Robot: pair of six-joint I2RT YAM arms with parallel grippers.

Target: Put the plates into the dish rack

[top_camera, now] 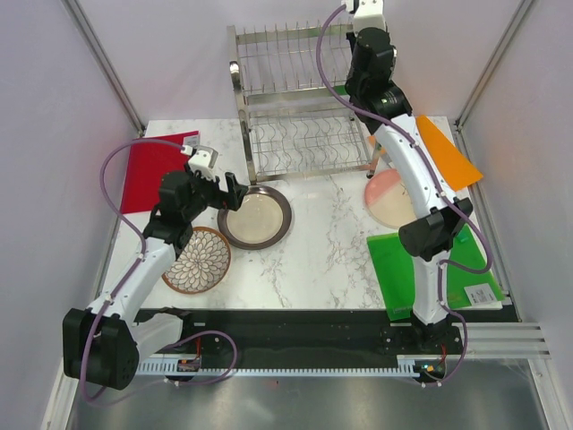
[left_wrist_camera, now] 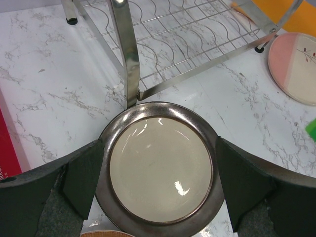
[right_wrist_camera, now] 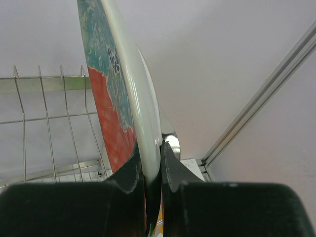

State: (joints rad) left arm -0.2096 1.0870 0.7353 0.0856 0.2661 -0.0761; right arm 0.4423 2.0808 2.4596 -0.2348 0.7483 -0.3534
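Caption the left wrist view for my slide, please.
Open left gripper frames the metal plate, flat on the marble table before the dish rack.

Top view high at the near edge, wrist views close — left downward, right upward — dish rack (top_camera: pixel 295 90) common to all.

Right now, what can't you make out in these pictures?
Red plate: cut off by the right wrist view's top edge; overhead it is hidden behind the right arm.
Pink plate: the right arm crosses it overhead; the left wrist view's edge clips it.
Brown plate: partly under the left arm overhead.
Whether the red plate sits in a dish rack slot: unclear.
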